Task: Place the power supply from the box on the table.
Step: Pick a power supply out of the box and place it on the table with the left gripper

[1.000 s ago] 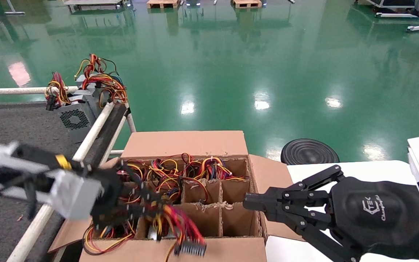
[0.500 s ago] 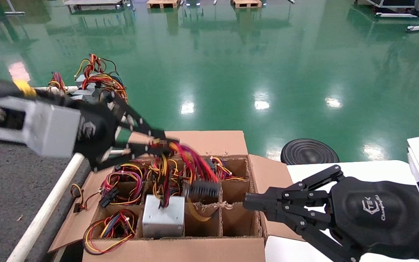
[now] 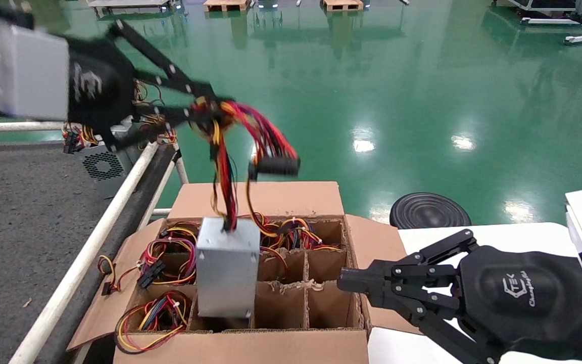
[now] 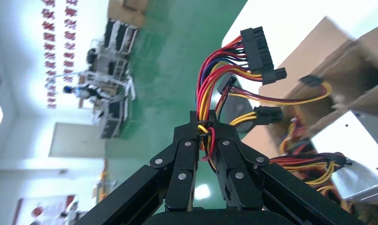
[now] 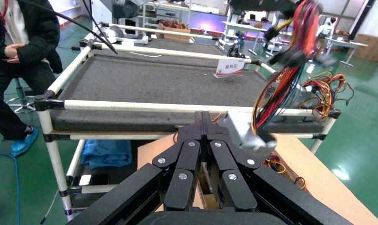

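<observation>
My left gripper is raised high over the box's back left corner, shut on the red, yellow and black wire bundle of the power supply. The silver-grey unit hangs upright from those wires over the front cells of the cardboard box, and its black plug dangles beside the wires. The dark grey table lies left of the box. My right gripper is shut on nothing at the box's right wall, its fingertips pressed together.
Grey units with fan grilles and tangled wires sit at the table's far corner. A white tube rail runs between table and box. More wire bundles fill the left cells. A black disc lies on the green floor.
My left gripper has risen and swung back with the wires. The power supply has come up out of its cell and now hangs much higher. The right arm has not moved.
</observation>
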`<move>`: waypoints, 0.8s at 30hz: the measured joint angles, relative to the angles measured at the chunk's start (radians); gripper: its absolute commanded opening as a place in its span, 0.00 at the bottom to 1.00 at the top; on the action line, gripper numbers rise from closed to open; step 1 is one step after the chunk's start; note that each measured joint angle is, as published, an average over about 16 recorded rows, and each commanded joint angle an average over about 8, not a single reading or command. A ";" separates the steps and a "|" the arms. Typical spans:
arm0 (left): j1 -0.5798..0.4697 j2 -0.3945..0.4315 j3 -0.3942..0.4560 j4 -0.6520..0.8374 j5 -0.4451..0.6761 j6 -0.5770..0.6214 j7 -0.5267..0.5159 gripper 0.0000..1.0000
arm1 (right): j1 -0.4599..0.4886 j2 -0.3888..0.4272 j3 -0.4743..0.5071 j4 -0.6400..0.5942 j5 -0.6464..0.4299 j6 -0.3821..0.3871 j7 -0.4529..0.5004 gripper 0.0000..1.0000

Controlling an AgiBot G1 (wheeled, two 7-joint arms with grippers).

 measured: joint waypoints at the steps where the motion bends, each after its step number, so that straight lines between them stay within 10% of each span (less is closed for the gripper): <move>1: -0.007 -0.001 -0.006 0.001 0.008 -0.005 0.000 0.00 | 0.000 0.000 0.000 0.000 0.000 0.000 0.000 0.00; 24: -0.252 0.028 -0.071 0.149 0.293 -0.102 0.119 0.00 | 0.000 0.000 0.000 0.000 0.000 0.000 0.000 0.00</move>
